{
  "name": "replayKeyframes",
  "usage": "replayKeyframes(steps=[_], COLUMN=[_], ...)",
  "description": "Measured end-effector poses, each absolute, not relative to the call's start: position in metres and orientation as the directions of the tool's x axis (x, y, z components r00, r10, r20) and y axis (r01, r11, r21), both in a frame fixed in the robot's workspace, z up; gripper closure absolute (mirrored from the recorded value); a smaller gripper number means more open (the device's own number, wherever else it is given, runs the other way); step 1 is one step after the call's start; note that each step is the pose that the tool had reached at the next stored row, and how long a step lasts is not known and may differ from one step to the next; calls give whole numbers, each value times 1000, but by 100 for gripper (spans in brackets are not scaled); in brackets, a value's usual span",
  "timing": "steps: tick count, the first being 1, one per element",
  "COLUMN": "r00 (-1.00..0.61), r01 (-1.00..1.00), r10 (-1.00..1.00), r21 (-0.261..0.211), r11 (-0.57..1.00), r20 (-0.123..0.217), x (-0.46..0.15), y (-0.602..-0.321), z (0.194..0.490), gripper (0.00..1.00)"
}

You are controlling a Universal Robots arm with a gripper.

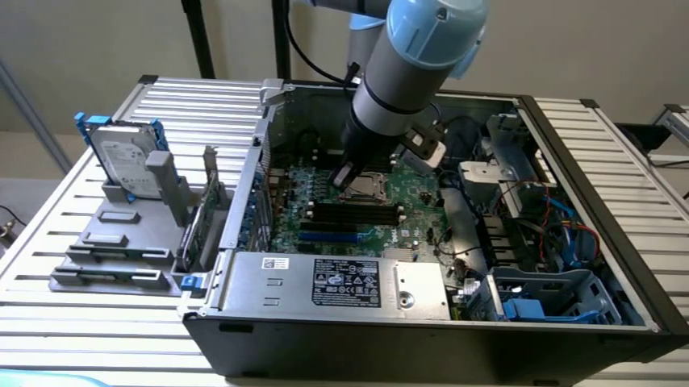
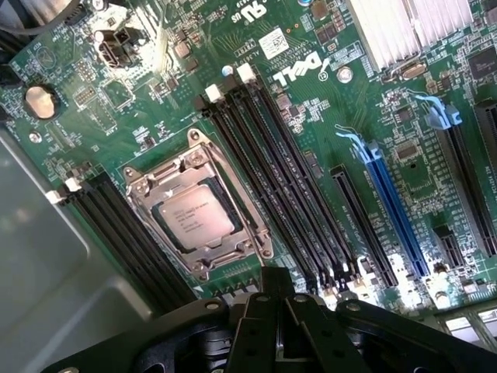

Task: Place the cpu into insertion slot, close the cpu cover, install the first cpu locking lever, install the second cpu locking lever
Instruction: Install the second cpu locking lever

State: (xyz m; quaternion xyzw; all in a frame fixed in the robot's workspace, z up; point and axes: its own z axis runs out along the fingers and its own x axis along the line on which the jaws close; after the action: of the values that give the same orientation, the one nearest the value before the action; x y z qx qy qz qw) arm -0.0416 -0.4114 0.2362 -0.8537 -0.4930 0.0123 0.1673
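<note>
Jaws [image 2: 275,276] closed, nothing visibly gripped. Tips sit just beside one corner of the cover [image 2: 223,253], which frames the chip [image 2: 198,217].

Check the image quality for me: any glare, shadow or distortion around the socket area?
Wrist view: pale glare on the cpu, faint lettering still showing; bright glints near the ends of the memory slots. Exterior view: case interior dark, circuit board dimmer than the bright slatted table.
</note>
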Motion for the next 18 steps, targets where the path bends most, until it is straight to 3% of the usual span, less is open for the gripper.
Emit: replayKeyframes(steps=[18], r00=[509], r01=[846], r10=[846], r21=[-274], r11=[-458], r20=[159], x=[-55], y=[-404], z=[212], gripper=[89])
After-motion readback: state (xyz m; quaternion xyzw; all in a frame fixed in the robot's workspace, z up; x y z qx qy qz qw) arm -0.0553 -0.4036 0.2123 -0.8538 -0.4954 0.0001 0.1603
